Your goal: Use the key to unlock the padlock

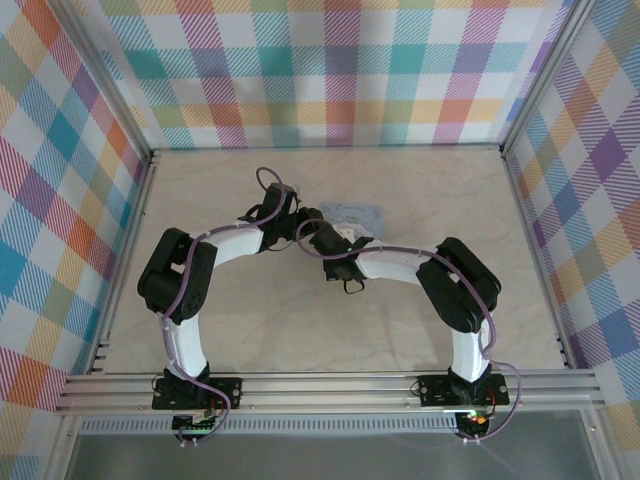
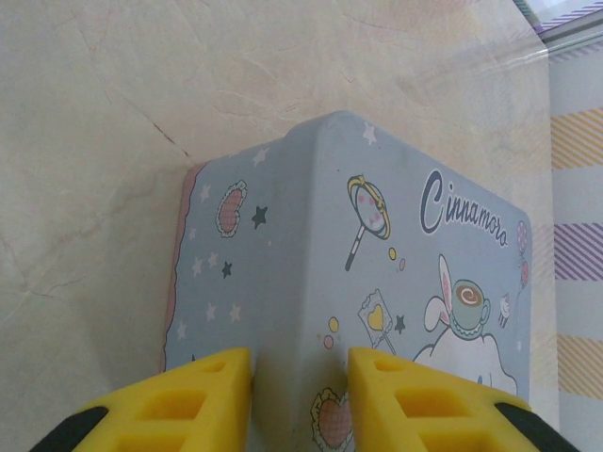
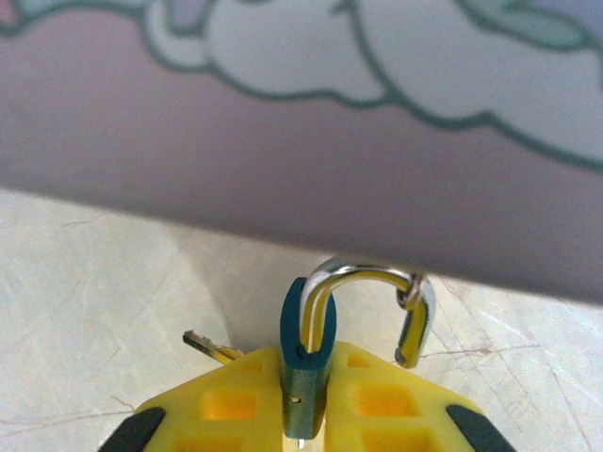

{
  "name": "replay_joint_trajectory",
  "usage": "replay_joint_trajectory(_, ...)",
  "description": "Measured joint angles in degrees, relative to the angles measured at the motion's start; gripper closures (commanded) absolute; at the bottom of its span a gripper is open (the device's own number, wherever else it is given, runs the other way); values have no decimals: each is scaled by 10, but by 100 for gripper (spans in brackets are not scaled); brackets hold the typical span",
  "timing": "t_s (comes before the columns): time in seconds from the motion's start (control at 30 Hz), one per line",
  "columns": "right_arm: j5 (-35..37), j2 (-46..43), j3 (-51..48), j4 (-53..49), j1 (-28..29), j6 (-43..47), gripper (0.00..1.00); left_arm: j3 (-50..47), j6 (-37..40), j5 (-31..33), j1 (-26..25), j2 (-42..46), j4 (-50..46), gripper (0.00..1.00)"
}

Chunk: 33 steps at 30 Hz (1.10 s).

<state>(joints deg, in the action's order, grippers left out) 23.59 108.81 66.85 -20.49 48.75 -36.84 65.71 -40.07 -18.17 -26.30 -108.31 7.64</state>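
Enclosing pale marbled counter: plaid walls; right jaws clenched on padlock; left jaws astride tin, grip unclear

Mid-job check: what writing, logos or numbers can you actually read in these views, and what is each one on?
"Cinnamoro": dark script on the lid of the light-blue tin, left wrist view; whether more letters follow at the lid's edge cannot be made out.
padlock: no marking readable on its body or shackle in the right wrist view.
Top view: the tin's print is too small to read.
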Motion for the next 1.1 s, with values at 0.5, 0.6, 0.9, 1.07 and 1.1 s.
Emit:
replay_joint_trajectory(0.5, -53, -36, -19, -21, 1, 80, 100, 0, 5, -2, 0, 0, -2, 68)
replay_joint_trajectory(0.6, -69, -38, -19, -32, 0, 110, 95, 0, 7, -3, 0, 0, -4, 68)
replay_joint_trajectory(0.9, -98, -46, -16, -49, -12, 167, 68, 0, 7, -5, 0, 0, -4, 68)
replay_joint_trajectory(1.07, -98, -71, -16, -49, -14, 165, 65, 0, 7, -5, 0, 0, -4, 68)
replay_joint_trajectory(1.1, -98, -75, -16, -48, -14, 163, 65, 0, 7, -7, 0, 0, -4, 68)
